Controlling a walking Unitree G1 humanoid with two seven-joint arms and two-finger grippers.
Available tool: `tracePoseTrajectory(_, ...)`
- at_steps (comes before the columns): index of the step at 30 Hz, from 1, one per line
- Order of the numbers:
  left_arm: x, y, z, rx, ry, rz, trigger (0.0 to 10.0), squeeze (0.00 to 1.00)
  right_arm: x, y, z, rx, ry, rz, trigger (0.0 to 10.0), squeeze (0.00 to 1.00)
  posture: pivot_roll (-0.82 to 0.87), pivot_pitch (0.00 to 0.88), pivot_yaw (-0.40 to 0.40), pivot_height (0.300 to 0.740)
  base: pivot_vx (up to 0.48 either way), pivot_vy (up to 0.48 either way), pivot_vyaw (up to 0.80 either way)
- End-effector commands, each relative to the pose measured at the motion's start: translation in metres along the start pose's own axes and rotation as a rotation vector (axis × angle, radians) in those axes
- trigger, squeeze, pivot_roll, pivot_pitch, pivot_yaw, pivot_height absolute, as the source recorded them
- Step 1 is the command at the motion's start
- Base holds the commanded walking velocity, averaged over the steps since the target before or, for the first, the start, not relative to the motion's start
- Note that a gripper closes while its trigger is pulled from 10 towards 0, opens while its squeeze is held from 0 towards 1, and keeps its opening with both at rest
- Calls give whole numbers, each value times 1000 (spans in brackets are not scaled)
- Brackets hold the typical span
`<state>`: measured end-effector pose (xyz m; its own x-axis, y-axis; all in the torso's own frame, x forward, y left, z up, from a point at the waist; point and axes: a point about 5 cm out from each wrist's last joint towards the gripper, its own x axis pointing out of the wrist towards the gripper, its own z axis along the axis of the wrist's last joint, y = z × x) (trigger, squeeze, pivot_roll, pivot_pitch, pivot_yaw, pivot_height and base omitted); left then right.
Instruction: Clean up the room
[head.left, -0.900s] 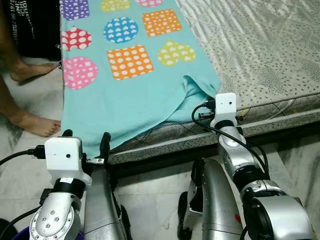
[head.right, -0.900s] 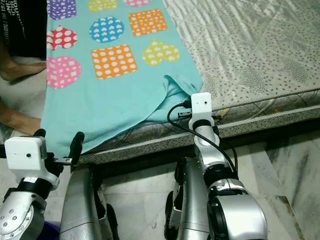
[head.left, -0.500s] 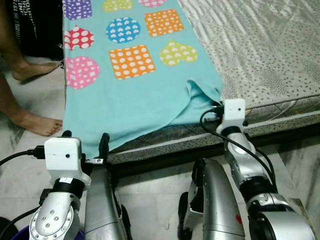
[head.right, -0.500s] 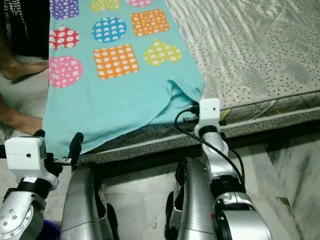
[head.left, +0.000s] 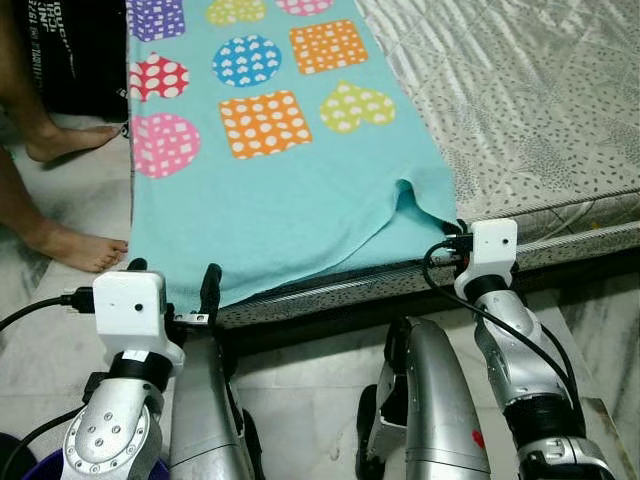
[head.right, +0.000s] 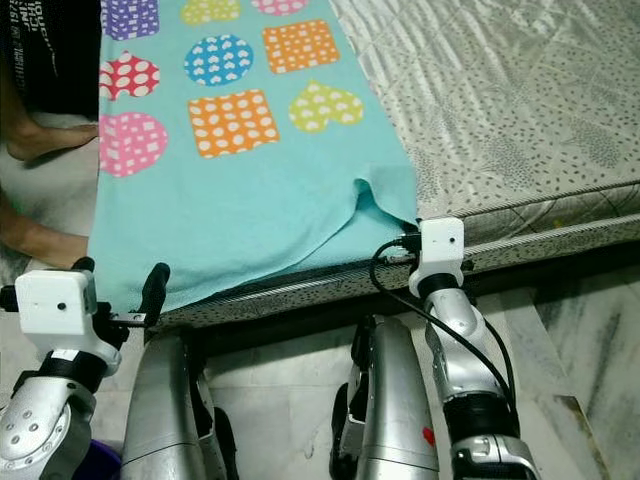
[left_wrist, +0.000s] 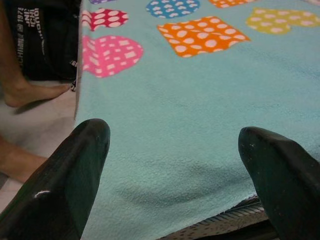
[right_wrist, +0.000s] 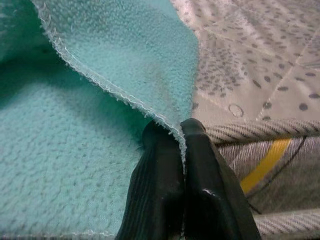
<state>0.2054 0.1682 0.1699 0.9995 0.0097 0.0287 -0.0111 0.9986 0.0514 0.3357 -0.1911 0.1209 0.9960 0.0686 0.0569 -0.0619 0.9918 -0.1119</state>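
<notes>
Right gripper, jaws clenched on the teal fleece blanket corner, has drawn it toward the mattress edge; left gripper jaws released.

The blanket is soft, matt turquoise fleece with a stitched hem; the mattress is quilted, faintly sheeny grey cloth with corded piping along its edge; the floor is polished marble; the right gripper fingers are ribbed, semi-gloss black plastic

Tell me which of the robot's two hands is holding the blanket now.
The right hand: its two black fingers are pinched shut on the turquoise blanket at its edge near the mattress's front edge. The left hand hangs open before the blanket, touching nothing.
</notes>
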Motion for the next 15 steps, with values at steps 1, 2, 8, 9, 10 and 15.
tracePoseTrajectory(1, -3, 1, -4, -2, 22, -4, 10000, 0, -9, -3, -13, 17, 64, 3, 10000, 0, 212, 305, 27, 481, 0, 0, 0)
tracePoseTrajectory(2, -3, 0, -5, -3, 22, -5, 10000, 0, -10, -1, -13, 25, 72, 12, 10000, 0, 211, 303, 26, 481, 0, 0, 0)
tracePoseTrajectory(8, -1, 0, -6, -6, 25, -10, 10000, 0, -18, 4, -17, 37, 119, 37, 10000, 1000, 209, 296, 25, 481, 0, 0, 0)
tracePoseTrajectory(9, -1, 0, -6, -7, 25, -10, 10000, 0, -18, 4, -18, 32, 122, 36, 10000, 1000, 209, 296, 25, 481, 0, 0, 0)
tracePoseTrajectory(10, -1, 0, -6, -7, 25, -11, 10000, 0, -19, 4, -18, 25, 125, 35, 10000, 1000, 209, 296, 25, 481, 0, 0, 0)
tracePoseTrajectory(15, -1, 0, -7, -10, 26, -14, 10000, 0, -27, -2, -11, -29, 100, 25, 10000, 1000, 200, 288, 23, 481, 0, 0, 0)
